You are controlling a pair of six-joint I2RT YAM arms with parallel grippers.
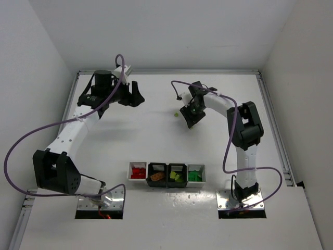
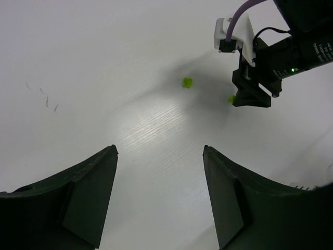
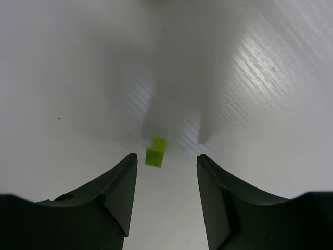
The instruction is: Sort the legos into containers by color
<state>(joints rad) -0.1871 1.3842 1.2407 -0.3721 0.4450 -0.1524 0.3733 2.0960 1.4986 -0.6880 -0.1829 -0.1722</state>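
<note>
**Over the far table: yellow-green pickup in hand**

Leftmost, the left gripper hangs open and empty. Right of it, a stray yellow-green lego lies loose. The right gripper, jaws apart, sits low with a second yellow-green lego at its mouth, on the table and ungripped.

Judged next: close squarely, lift, and carry to the yellow-green bin among the containers.

The white table shows faint grain and glare. Plain white walls enclose it.
</note>
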